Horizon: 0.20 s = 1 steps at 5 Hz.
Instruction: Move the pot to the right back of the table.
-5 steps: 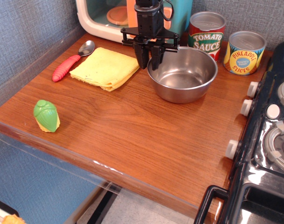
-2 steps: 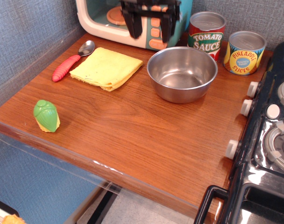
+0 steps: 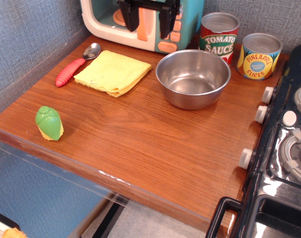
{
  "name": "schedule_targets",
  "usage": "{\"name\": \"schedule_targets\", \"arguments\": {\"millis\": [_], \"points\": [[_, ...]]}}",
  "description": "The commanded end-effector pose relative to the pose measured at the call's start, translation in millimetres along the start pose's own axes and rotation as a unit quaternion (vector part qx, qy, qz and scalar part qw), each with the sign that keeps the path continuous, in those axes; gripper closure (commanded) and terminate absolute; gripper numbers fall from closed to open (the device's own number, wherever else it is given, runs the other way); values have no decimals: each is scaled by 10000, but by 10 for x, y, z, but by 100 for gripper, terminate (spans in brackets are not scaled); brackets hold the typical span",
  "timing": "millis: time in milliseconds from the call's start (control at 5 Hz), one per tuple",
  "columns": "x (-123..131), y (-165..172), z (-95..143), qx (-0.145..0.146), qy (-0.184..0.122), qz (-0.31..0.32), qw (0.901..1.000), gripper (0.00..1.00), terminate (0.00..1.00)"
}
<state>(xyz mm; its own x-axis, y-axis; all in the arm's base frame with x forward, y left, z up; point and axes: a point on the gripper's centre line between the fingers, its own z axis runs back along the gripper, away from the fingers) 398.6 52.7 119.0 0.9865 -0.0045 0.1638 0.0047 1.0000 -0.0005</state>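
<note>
The shiny steel pot stands upright and empty on the reddish-brown wooden table, toward the back right, just in front of the tomato sauce can. My gripper is raised at the top of the frame, up and to the left of the pot, in front of the toy microwave. Its two black fingers are spread wide apart and hold nothing. Only the lower part of the gripper shows.
A tomato sauce can and a pineapple can stand behind the pot. A toy microwave is at the back. A yellow cloth, a red-handled spoon and a green toy vegetable lie left. A black toy stove borders the right.
My gripper let go of the pot's left rim, opened wide and rose up and to the left. The pot has stayed where it was.
</note>
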Motion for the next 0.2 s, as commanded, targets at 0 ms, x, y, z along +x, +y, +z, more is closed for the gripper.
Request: {"name": "schedule_targets", "arguments": {"millis": [0], "points": [[15, 90, 356, 74, -440, 5, 9990, 0, 100]]}}
